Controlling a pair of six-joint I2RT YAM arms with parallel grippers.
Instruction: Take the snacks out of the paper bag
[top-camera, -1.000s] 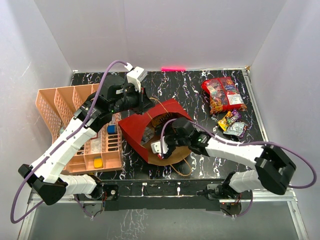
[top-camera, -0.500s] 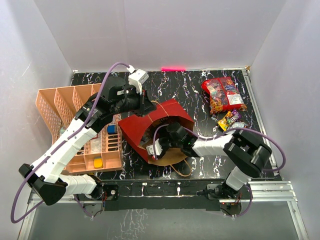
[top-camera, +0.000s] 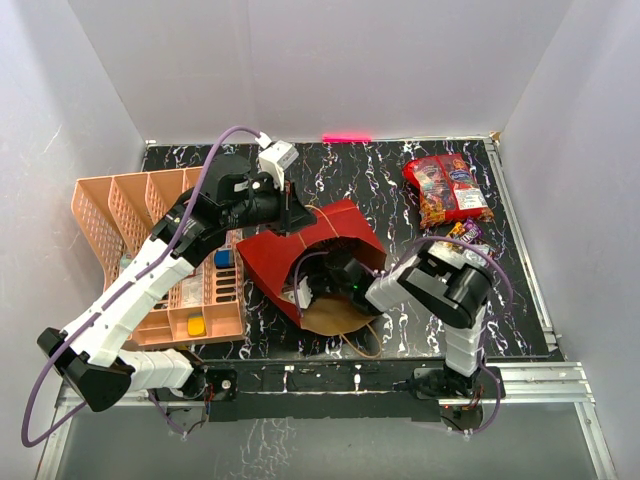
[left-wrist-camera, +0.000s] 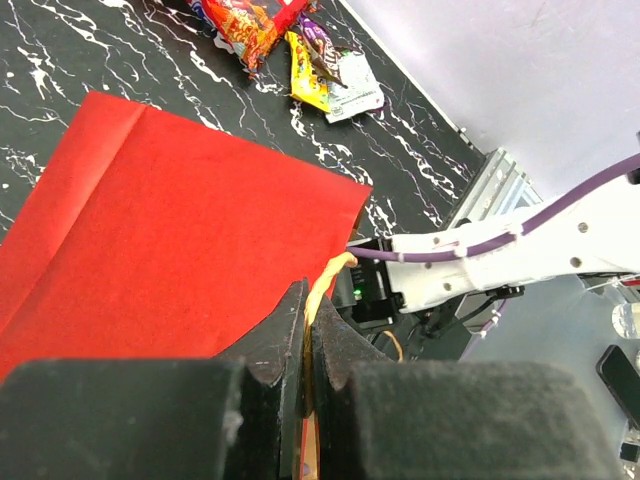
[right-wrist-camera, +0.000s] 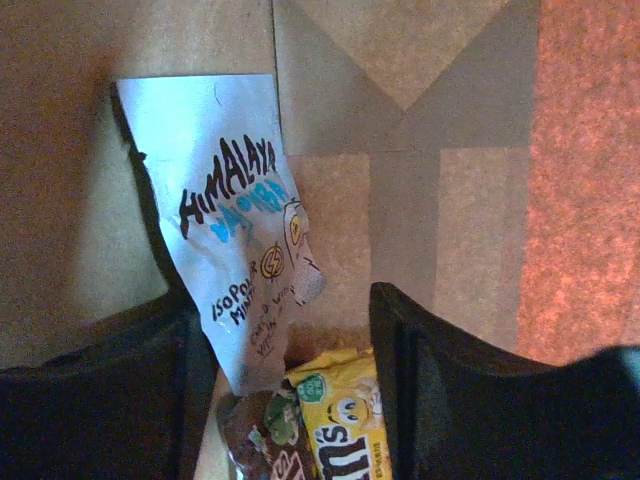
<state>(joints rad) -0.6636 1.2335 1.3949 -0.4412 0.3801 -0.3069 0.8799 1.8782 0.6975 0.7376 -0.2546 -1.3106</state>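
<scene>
The red paper bag (top-camera: 335, 228) lies on its side, its mouth toward the near edge; it also shows in the left wrist view (left-wrist-camera: 170, 220). My left gripper (top-camera: 293, 215) (left-wrist-camera: 308, 300) is shut on the bag's upper cord handle and holds the mouth open. My right gripper (top-camera: 318, 287) (right-wrist-camera: 290, 335) is inside the bag, open. Between its jaws lie snacks: a white mint packet (right-wrist-camera: 235, 240), a yellow candy packet (right-wrist-camera: 345, 425) and a brown one (right-wrist-camera: 262, 440). Two red snack bags (top-camera: 446, 188) and small packets (top-camera: 462, 236) lie on the table at the right.
A peach slotted tray (top-camera: 140, 235) stands at the left, with a blue block (top-camera: 223, 258) and a yellow block (top-camera: 196, 325) in it. The bag's other cord handle (top-camera: 365, 345) trails on the black marbled table (top-camera: 370, 170). White walls enclose the table.
My right gripper has pushed deeper into the bag and its arm has folded in toward the bag. The left gripper keeps its hold on the cord handle.
</scene>
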